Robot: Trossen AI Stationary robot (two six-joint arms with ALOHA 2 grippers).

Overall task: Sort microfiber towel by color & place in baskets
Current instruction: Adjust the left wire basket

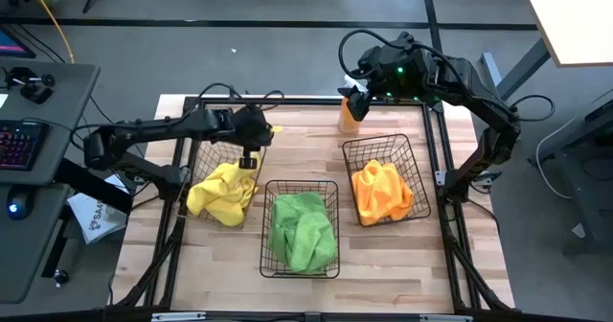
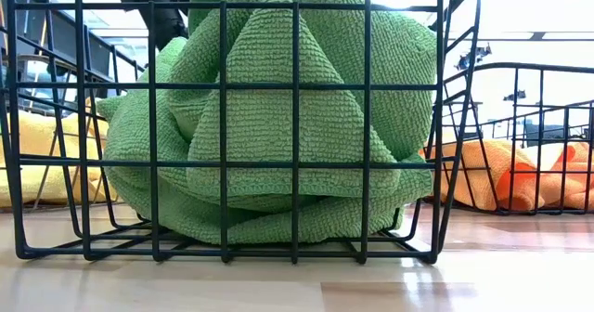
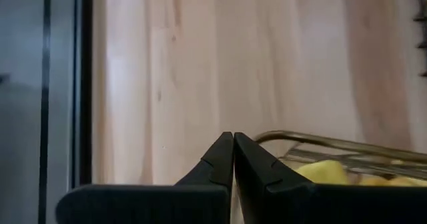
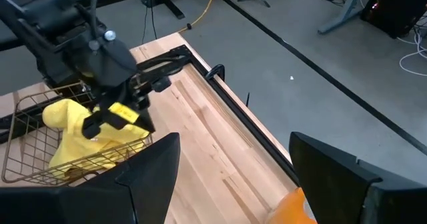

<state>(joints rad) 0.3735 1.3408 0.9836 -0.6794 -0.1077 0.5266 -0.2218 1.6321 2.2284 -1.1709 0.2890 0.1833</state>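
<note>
Three black wire baskets stand on the wooden table. The left basket (image 1: 203, 161) holds yellow towels (image 1: 225, 193), the middle basket (image 1: 301, 185) holds lime green towels (image 1: 302, 231), and the right basket (image 1: 383, 142) holds orange towels (image 1: 381, 193). In the low view the green towels (image 2: 278, 108) fill the middle basket (image 2: 223, 163). My left gripper (image 1: 251, 154) hovers shut over the far end of the left basket; its fingers (image 3: 233, 159) meet with nothing between them. My right gripper (image 1: 356, 100) is open, up over the table's far edge, fingers (image 4: 150, 177) spread wide.
An orange spray bottle (image 1: 349, 117) stands near the table's far edge, just below my right gripper. A black metal frame (image 1: 433, 149) runs around the table. Bare wood lies between the baskets and the near edge. A desk with a keyboard (image 1: 19, 145) stands left of the table.
</note>
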